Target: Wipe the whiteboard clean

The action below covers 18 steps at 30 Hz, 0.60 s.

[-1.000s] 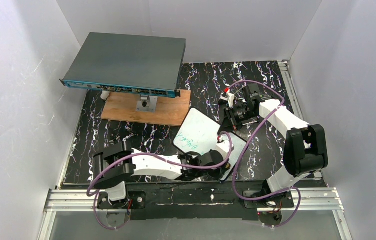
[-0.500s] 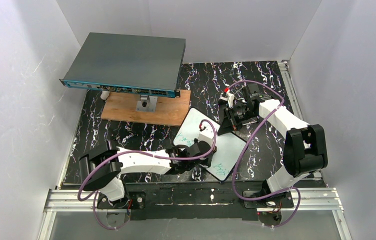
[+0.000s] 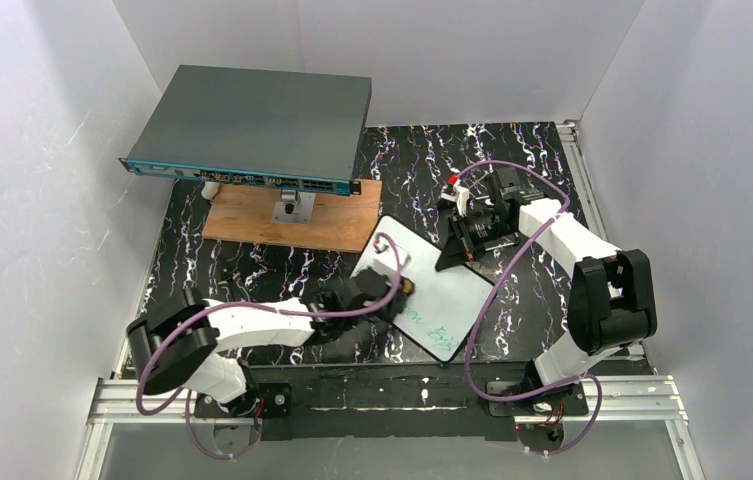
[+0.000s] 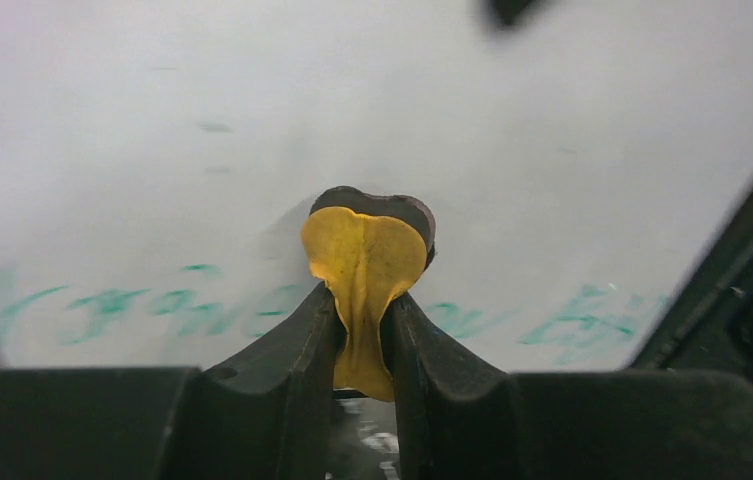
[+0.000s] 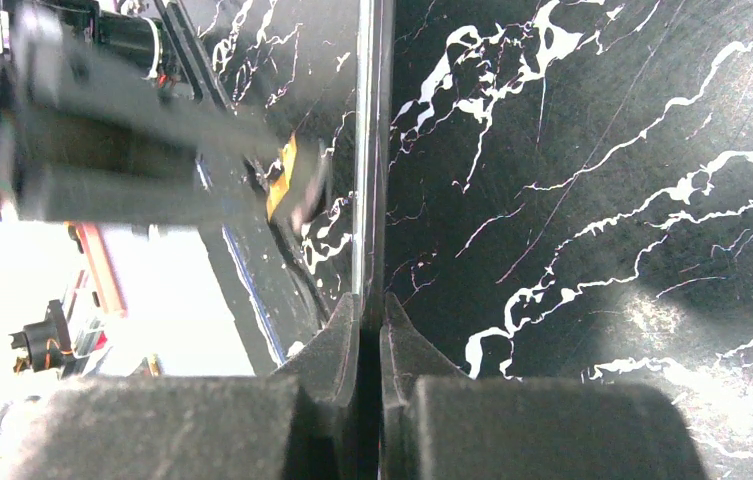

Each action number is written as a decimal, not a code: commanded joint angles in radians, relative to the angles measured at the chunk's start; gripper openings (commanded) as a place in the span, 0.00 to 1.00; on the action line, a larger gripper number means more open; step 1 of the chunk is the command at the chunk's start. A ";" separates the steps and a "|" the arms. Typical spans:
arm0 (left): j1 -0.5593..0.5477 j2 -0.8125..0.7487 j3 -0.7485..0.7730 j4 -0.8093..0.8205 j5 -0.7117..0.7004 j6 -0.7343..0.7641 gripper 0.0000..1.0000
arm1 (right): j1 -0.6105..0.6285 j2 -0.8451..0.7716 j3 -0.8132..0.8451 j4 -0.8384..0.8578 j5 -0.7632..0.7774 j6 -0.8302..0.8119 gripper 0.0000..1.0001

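With the right fingers (image 5: pixel 337 345) clenched on the edge of the small white rounded-corner whiteboard (image 3: pixel 430 290) — lying mid-surface between the 2 arms — press the yellow soft eraser pad (image 4: pixel 363 250), grasped by the left fingers (image 4: pixel 292 350), flat along the green handwritten line (image 4: pixel 152 305).

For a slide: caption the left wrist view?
Left gripper pinches a yellow pad against the whiteboard, near green writing.

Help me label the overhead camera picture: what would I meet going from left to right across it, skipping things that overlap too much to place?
Grey flat box → whiteboard → right arm's black elbow joint.
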State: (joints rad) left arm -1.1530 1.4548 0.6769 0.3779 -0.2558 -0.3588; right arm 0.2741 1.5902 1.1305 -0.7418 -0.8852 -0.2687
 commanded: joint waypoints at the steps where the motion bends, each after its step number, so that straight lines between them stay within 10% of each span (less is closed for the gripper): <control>1: 0.114 -0.150 -0.096 0.083 -0.013 0.064 0.00 | -0.001 -0.047 0.017 0.011 0.024 -0.094 0.01; 18: 0.240 -0.097 -0.230 0.258 -0.227 0.195 0.00 | 0.000 -0.053 0.049 -0.083 -0.014 -0.182 0.01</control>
State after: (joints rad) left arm -0.9180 1.3270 0.4011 0.5747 -0.4591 -0.1997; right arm 0.2745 1.5654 1.1381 -0.8394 -0.8852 -0.3748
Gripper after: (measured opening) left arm 0.214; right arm 0.085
